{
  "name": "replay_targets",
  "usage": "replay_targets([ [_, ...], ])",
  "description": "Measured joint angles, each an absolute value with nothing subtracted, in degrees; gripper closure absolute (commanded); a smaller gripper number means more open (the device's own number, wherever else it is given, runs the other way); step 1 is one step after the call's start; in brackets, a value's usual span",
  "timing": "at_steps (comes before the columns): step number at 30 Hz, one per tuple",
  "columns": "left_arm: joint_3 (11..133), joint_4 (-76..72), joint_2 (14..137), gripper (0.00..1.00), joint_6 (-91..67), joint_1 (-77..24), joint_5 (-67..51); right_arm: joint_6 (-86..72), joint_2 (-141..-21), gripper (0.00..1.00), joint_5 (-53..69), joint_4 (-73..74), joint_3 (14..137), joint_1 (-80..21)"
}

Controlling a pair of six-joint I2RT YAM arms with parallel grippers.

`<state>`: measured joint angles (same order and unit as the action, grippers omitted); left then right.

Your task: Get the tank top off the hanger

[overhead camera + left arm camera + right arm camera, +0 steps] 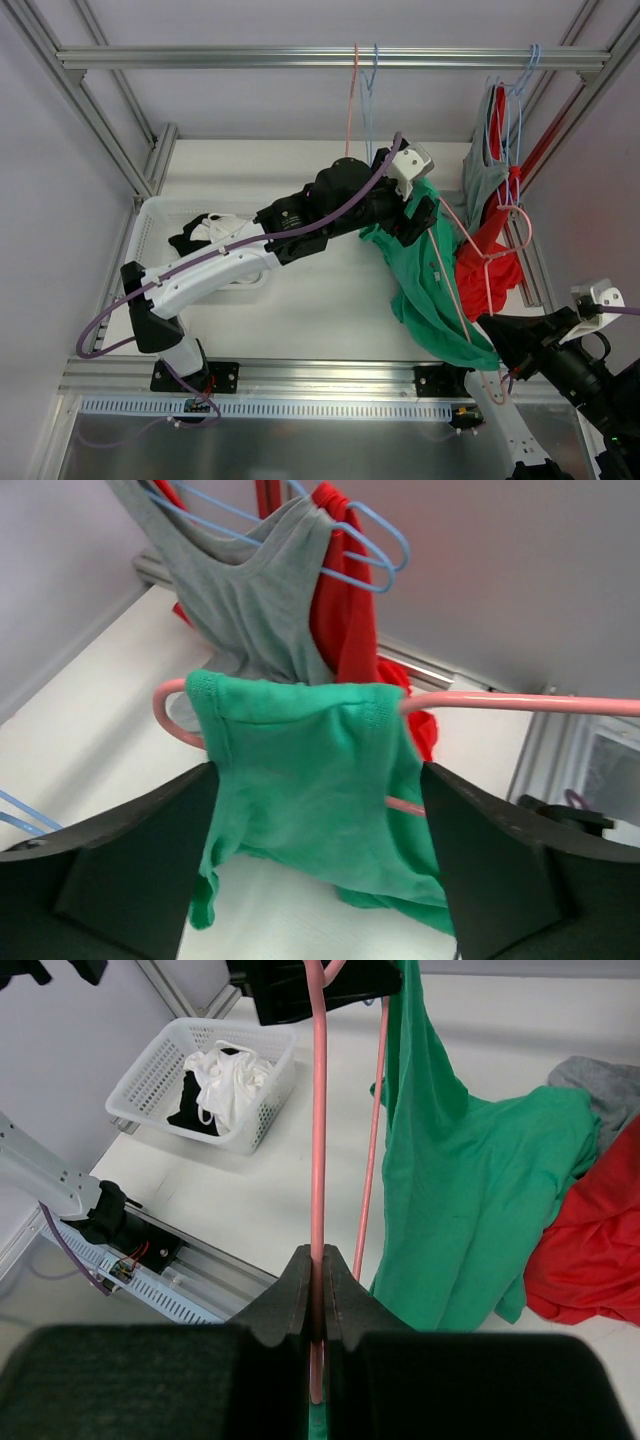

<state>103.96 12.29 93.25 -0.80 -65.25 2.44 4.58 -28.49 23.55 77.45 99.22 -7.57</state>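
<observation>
The green tank top [432, 285] hangs on a pink hanger [450, 283] held slanted over the table's right half. My left gripper [412, 218] is at the top's upper end. In the left wrist view its jaws stand wide apart on either side of the green fabric [300, 770], which is draped over the hanger's curved end [170, 712]; the left gripper [320, 820] is open. My right gripper [320, 1272] is shut on the pink hanger's wire [318, 1110] near the front right [505, 345]. The top also shows in the right wrist view [470, 1180].
A white basket [150, 215] with black and white clothes sits at the left, also in the right wrist view [140, 1090]. A grey tank top [240, 600] and a red garment [490, 255] hang on blue hangers at the back right. Empty hangers [362, 80] hang from the top rail.
</observation>
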Motion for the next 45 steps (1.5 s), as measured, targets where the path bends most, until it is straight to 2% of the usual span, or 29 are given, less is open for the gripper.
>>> replay_targets([
  [2,104.0,12.4,94.0,0.34,-0.1,-65.3,3.8,4.5,-28.5,1.00,23.9,77.5,99.9,-7.6],
  [3,104.0,12.3,94.2,0.52,0.2,-65.3,4.5,4.5,-28.5,1.00,24.1,77.5,100.2,-7.7],
  [5,104.0,12.2,94.3,0.59,0.4,-65.3,5.2,4.5,-28.5,1.00,24.4,77.5,100.3,-7.7],
  [8,104.0,11.3,94.3,0.58,0.9,-65.3,5.7,4.5,-28.7,1.00,24.4,77.6,100.3,-7.7],
  [9,104.0,11.3,94.3,0.61,0.9,-65.3,5.7,4.5,-28.7,1.00,24.5,77.6,100.3,-7.7],
  [12,103.9,11.2,94.2,0.96,0.9,-65.3,5.7,4.4,-28.7,1.00,24.5,77.6,100.2,-7.7],
  [14,103.8,11.0,94.0,1.00,1.4,-65.3,6.5,4.5,-28.7,1.00,24.8,77.6,100.2,-7.7],
  [17,103.6,10.9,93.7,1.00,1.3,-65.3,9.9,4.7,-28.7,1.00,24.9,77.6,99.9,-7.7],
  [20,102.6,11.0,92.5,1.00,-0.2,-65.5,18.8,5.8,-28.7,1.00,25.5,77.5,98.1,-8.4],
  [25,99.8,11.4,86.4,1.00,-3.0,-65.5,32.8,9.5,-27.9,1.00,29.7,77.5,97.5,-16.0],
  [28,98.7,11.0,81.8,1.00,-3.4,-65.5,32.9,11.5,-26.1,1.00,30.6,77.3,100.2,-21.0],
  [31,94.6,9.6,75.5,1.00,-3.6,-65.6,25.6,12.3,-22.2,1.00,30.2,73.3,100.8,-23.4],
  [34,86.6,7.0,68.8,1.00,-3.8,-65.6,16.9,10.9,-16.1,1.00,29.7,62.9,94.1,-23.6],
  [38,71.6,4.3,59.3,1.00,-4.7,-65.6,6.7,4.5,-11.4,1.00,30.4,38.6,76.6,-23.7],
  [41,61.1,3.1,53.7,1.00,-5.2,-65.6,1.6,-2.6,-17.2,1.00,30.4,18.7,65.8,-23.4],
  [45,48.4,2.0,48.6,1.00,-6.9,-65.6,-1.1,-10.6,-30.5,1.00,25.6,-7.4,57.6,-23.1],
])
